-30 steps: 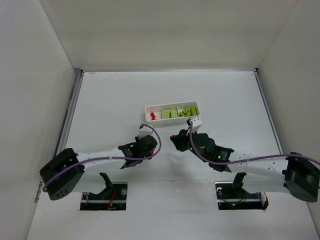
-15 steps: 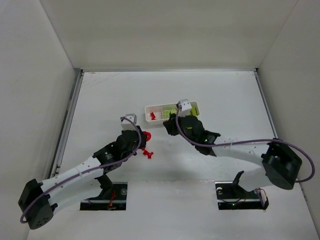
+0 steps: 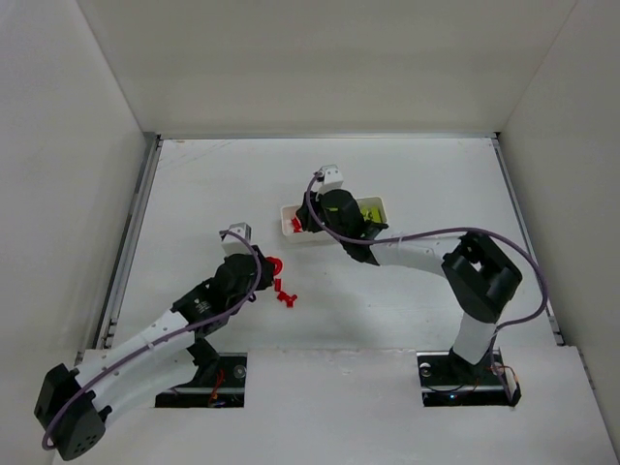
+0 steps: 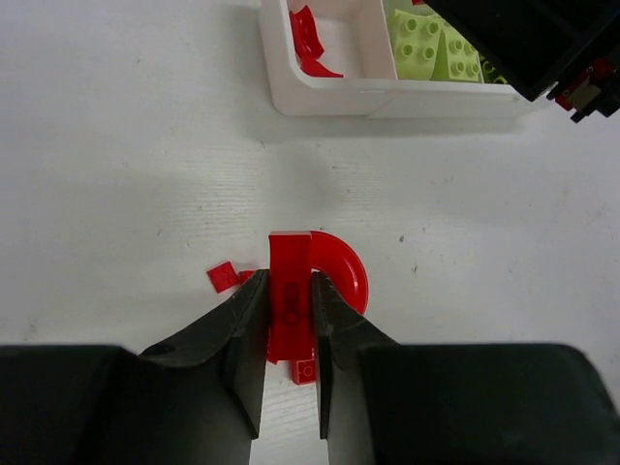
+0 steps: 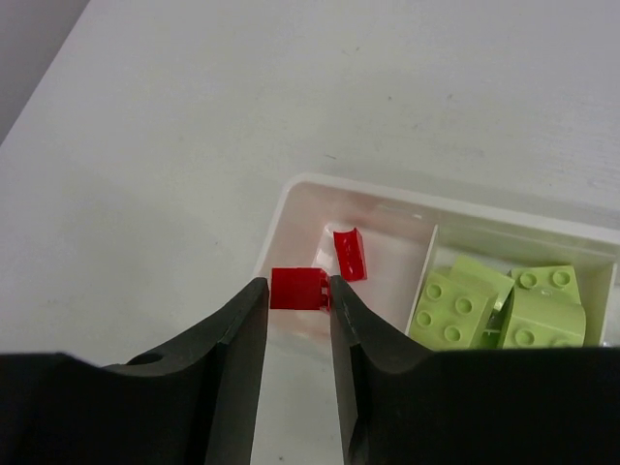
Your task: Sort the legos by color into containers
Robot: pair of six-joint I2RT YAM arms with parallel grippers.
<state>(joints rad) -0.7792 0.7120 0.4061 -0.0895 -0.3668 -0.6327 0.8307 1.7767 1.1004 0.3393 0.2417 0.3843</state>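
On the left, we are clamping the left gripper on a red arch brick, low over the table, with loose red bits lying just beside it. Compared with a second ago, that arm is reaching further forward, though it is well short of the white tray. Further right comes the bigger change. The right gripper was up above the table on the near side of the tray a second ago. Now it is hanging at the rim of the tray's red end compartment, its fingers opening around a small red brick. Another red brick is lying inside, and the yellow-green bricks are sitting next door. We are judging this piece ready for release, with the arch to follow.
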